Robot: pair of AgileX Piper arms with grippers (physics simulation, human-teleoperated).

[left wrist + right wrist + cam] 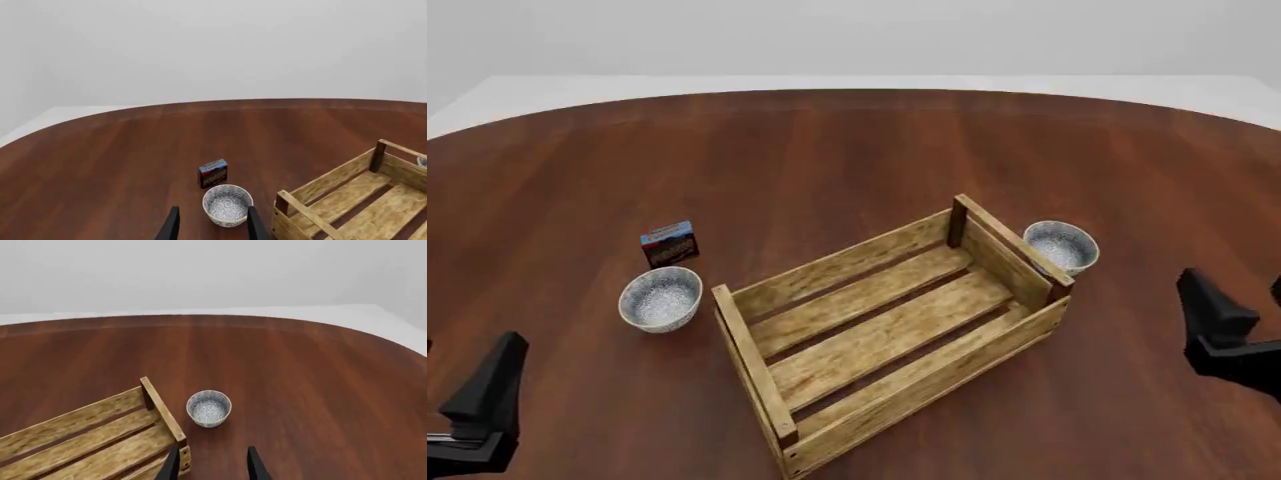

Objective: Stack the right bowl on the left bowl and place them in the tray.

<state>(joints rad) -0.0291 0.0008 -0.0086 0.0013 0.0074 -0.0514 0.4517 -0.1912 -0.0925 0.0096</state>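
two bowls, one tray [888, 345], one small box [670, 243]. left bowl [661, 298] sits on the table ahead of the released left gripper [210, 227], beside the tray; right bowl [1061, 246] sits ahead of the released right gripper [212, 467], by the tray's far corner.

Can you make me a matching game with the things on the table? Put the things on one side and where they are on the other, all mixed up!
Things:
1. left bowl
2. right bowl
3. small red-blue box
4. tray

Places:
A. in the middle of the table, between the two bowls
B. by the tray's far right corner
C. just behind the left bowl
D. left of the tray, in front of the box

Pairs: 1-D, 2-B, 3-C, 4-A
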